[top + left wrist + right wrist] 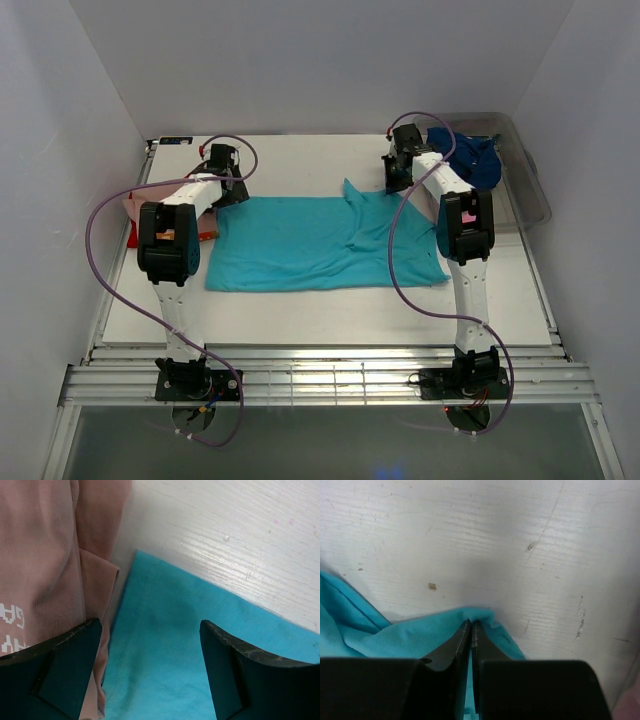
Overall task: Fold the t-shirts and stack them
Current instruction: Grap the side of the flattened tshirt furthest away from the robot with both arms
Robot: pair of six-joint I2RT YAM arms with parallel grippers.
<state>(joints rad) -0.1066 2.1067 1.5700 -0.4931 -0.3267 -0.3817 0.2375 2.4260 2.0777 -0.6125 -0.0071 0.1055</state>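
Note:
A turquoise t-shirt (320,245) lies spread flat in the middle of the table. My right gripper (397,183) is at its far right corner, shut on a pinched fold of the turquoise cloth (410,635), with the jaws (471,625) pressed together on the fold. My left gripper (232,190) hovers open over the far left corner of the same shirt (175,645), nothing between its fingers (150,630). Beside that corner lies a salmon-pink t-shirt (45,555) with white lettering, seen at the table's left edge (138,207). A bit of red cloth (133,238) shows under it.
A clear grey tub (530,190) stands at the back right with a navy t-shirt (470,160) hanging in it. The white table (300,320) shows bare boards in front of the turquoise shirt. Purple cables loop over both arms.

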